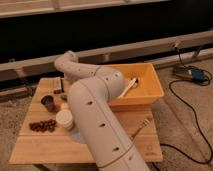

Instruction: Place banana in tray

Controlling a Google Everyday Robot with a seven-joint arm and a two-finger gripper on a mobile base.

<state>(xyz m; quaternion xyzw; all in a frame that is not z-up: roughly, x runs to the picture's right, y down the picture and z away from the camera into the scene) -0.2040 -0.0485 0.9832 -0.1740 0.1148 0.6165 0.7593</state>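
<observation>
One banana (pixel 64 106)? — observer
One, hidden behind the arm at my gripper, outside the tray (pixel 152 92); long axis unreadable. — me
Gripper? — observer
My gripper (pixel 62 94) sits low beside it, fingers closed, grasp unclear. One dark cup (pixel 48 102) too. — me

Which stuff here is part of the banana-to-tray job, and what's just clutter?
In the job: banana, hidden behind the arm at the tool; orange tray; tool, hidden behind the arm over the table's left side, shut.
Lying about: dark cup; white cup; dark red cluster; pale spoon in the tray; fork-like utensil; blue device.
</observation>
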